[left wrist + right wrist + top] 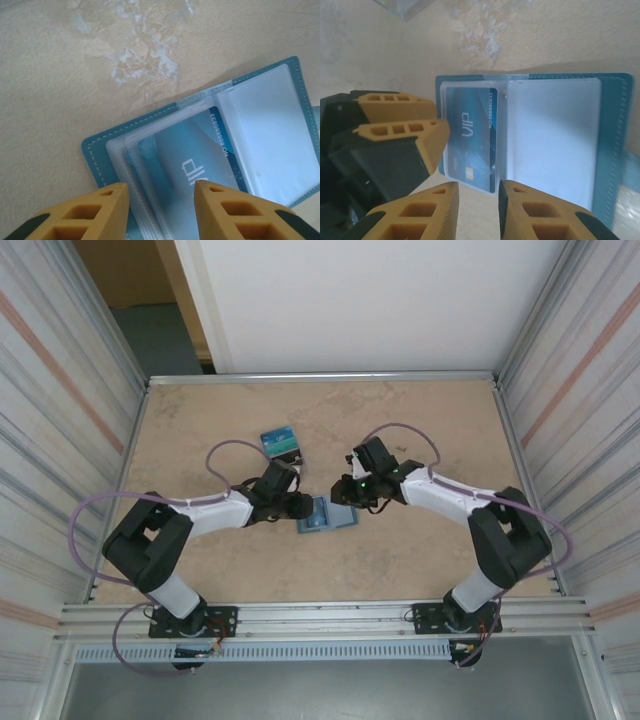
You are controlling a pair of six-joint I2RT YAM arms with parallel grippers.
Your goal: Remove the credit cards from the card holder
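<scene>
Now, freeing the VIP card (469,132) from the holder (326,517), which lies open mid-table (420,420).
Left gripper (161,197) straddles the sleeve (145,155), jaws apart and empty. Right gripper (478,197) is narrowly parted well above the holder. Best to pin the holder and pull straight.

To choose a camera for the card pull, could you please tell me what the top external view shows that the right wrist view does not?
Top external gives the layout: a small pile of blue cards on the table beyond the left arm, apart from the card holder. The right wrist gives detail: a blue VIP card inside a clear sleeve, its lower edge well below the open right pincer. Both share the opened holder with the left pincer at its edge.
</scene>
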